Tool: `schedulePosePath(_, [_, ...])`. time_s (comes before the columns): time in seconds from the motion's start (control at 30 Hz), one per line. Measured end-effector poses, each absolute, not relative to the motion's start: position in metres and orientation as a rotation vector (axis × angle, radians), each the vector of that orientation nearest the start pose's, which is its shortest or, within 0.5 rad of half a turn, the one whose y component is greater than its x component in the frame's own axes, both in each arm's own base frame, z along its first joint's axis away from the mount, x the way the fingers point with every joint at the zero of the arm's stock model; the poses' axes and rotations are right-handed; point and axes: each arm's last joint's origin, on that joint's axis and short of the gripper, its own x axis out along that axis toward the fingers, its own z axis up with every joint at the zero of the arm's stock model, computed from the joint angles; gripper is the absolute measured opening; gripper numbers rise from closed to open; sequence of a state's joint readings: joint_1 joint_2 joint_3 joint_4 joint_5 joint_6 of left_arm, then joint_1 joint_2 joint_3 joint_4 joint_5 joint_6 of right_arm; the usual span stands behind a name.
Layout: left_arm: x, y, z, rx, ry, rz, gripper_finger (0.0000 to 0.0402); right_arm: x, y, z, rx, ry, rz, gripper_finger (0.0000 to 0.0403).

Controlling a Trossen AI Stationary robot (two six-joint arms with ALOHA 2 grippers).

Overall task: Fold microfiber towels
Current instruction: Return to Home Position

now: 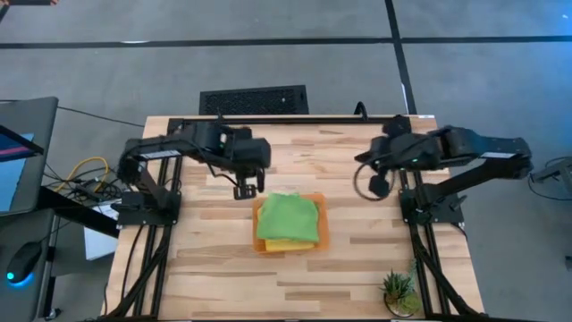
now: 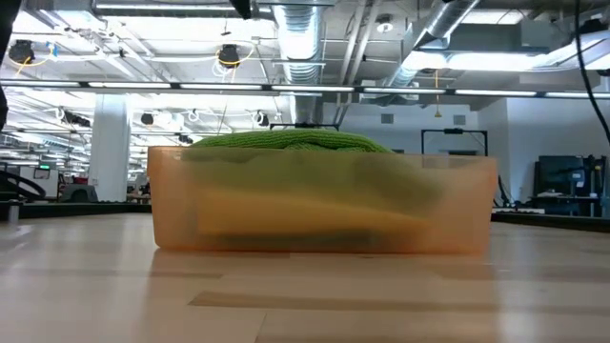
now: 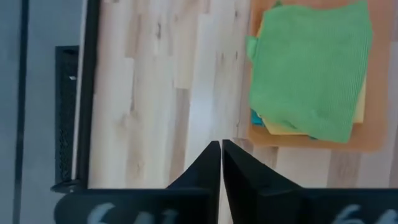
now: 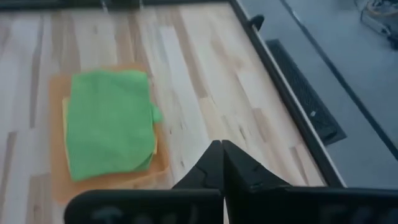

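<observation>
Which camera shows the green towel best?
The left wrist view: the green towel fills much of the picture, seen nearly straight down, folded flat on top of the stack. The right wrist view shows it whole but slanted, the high view shows it small, and the low view shows only its top above the bin wall.

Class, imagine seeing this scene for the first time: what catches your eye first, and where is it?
The bright green towel, folded on top of a stack in the orange bin at the middle of the wooden table, stands out first, with a yellow towel showing beneath it. The left gripper, shut, hangs close by the bin's left side, and the right gripper, shut, waits farther off on the right.
</observation>
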State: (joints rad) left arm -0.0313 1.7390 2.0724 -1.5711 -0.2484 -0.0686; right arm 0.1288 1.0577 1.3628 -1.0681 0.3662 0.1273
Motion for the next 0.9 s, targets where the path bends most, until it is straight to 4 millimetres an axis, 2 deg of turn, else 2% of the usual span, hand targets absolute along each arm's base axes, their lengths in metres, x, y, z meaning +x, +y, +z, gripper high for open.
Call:
schedulePosePath(0.1, [0.294,0.004,0.423,0.099,1.178,0.247,0.0002,0.157,0.010,0.399,-0.057,0.679,-0.269,0.0014])
schedulePosePath(0.2, [0.276,0.010,0.437,0.080,1.123,0.278,0.0002,0.140,0.008,0.389,-0.044,0.627,-0.265,0.0005])
schedulePosePath(0.37, [0.239,0.013,0.463,0.064,0.985,0.380,0.0000,0.121,0.006,0.374,-0.011,0.463,-0.238,0.0009])
schedulePosePath(0.47, [0.214,0.013,0.468,0.034,0.894,0.422,0.0000,0.111,0.005,0.365,0.005,0.398,-0.227,0.0004])
schedulePosePath(0.57, [0.190,0.013,0.458,-0.001,0.791,0.438,0.0000,0.104,0.004,0.358,0.020,0.354,-0.225,0.0004])
schedulePosePath(0.73, [0.153,0.013,0.424,-0.082,0.592,0.444,0.0000,0.095,0.003,0.352,0.051,0.300,-0.204,0.0004])
schedulePosePath(0.9, [0.120,0.012,0.384,-0.155,0.351,0.413,0.0000,0.097,0.004,0.341,0.042,0.213,-0.167,0.0004])
